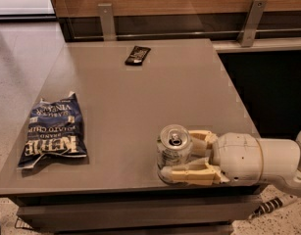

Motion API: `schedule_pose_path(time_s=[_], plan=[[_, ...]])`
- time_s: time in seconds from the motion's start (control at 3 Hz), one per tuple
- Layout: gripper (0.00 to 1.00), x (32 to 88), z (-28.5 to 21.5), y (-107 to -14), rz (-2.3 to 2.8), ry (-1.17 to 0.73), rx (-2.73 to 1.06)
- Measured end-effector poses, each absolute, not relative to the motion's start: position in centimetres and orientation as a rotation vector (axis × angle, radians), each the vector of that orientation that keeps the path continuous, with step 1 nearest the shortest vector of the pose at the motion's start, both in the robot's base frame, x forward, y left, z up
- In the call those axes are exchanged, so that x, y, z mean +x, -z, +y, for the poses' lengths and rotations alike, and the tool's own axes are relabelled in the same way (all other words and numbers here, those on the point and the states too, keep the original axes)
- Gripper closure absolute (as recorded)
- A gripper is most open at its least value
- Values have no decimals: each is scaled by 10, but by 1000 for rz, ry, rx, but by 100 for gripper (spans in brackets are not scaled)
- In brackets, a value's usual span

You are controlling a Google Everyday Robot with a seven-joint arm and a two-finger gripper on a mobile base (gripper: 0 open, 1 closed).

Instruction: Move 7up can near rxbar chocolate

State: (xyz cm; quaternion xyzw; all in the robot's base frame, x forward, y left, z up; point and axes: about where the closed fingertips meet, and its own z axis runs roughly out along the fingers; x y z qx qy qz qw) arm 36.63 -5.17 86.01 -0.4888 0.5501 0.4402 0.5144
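The 7up can (173,151) stands upright near the table's front right edge, silver with a pull-tab top. My gripper (179,154) reaches in from the right, with one cream finger (189,174) at the can's near side and the other (203,137) at its far side. The jaws are closing on the can, which rests on the table. The rxbar chocolate (137,55), a small flat black bar, lies at the far middle of the table, well away from the can.
A blue crinkled chip bag (53,131) lies at the front left of the grey table (155,92). A wooden wall with metal brackets (107,21) runs behind the table. A dark gap lies to the table's right.
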Motion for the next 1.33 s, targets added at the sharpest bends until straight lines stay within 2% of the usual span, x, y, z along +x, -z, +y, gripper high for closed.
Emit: schedule_pose_path(time_s=[0.67,1.0,1.33], plan=[[95,365,-49,-862,1324,-1058,-1184],[100,365,-48,-862,1323,-1059,-1187],[100,376,-50,-874,1309,-1059,-1183]])
